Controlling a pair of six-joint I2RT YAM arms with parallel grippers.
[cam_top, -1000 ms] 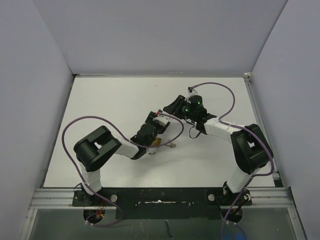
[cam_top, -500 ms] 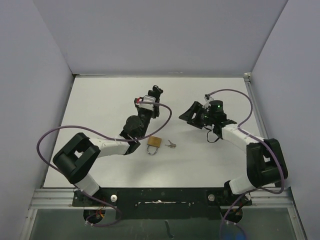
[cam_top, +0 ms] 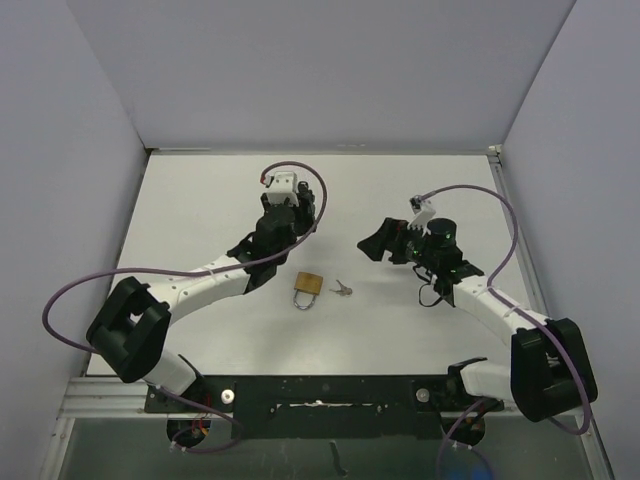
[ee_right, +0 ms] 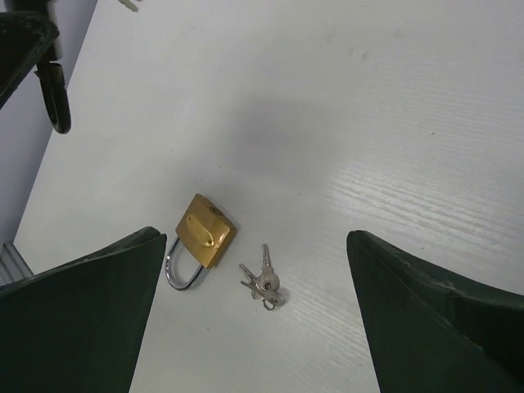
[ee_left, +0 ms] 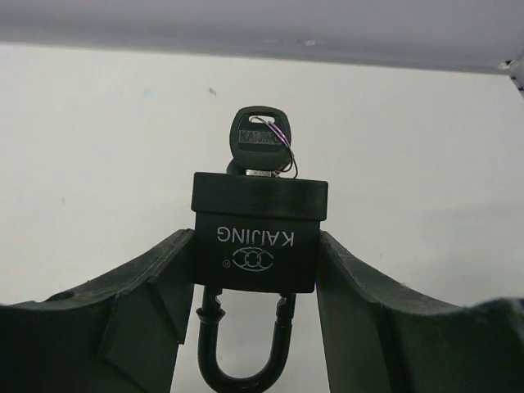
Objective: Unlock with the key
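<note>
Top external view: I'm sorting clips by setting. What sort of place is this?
Likely a robot-lab test cell: white table boxed in by plain panels, two arms bolted at its near edge, brass padlock and keys as props.

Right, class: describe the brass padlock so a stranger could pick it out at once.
On the white table, look midway across, nearer the front edge. The brass padlock lies flat there beside loose keys, unlike the black padlock held in the left jaws.
</note>
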